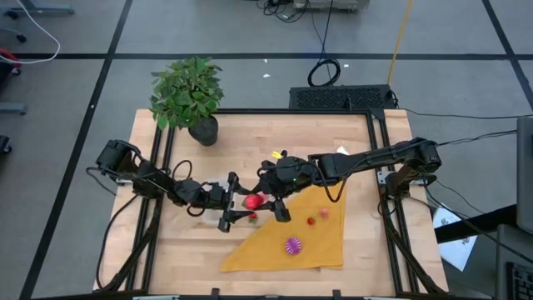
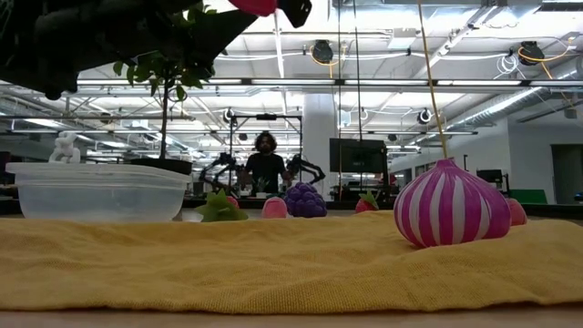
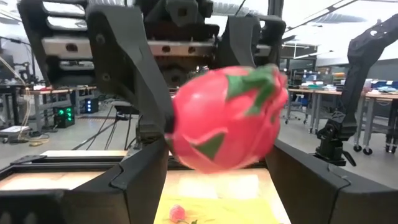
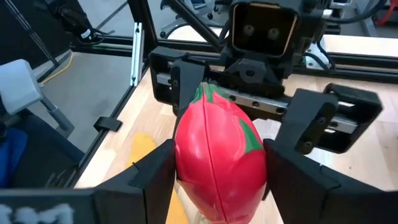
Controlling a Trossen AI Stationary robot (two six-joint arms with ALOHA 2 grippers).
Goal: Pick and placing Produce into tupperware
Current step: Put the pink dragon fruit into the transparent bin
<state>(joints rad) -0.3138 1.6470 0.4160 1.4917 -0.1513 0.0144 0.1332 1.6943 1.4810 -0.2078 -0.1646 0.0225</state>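
The produce I'm on, a red toy dragon fruit, hangs above the table, pinched by the fingers of the right gripper, with the left gripper facing it, fingers wide; it looks light, hard and glossy, so I'd grip its broad middle.

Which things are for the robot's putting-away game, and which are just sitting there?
For the job: red toy fruit, gripped by the right gripper, left gripper open around it; clear tupperware; striped bulb; purple grapes.
Just lying about: potted plant; yellow cloth.
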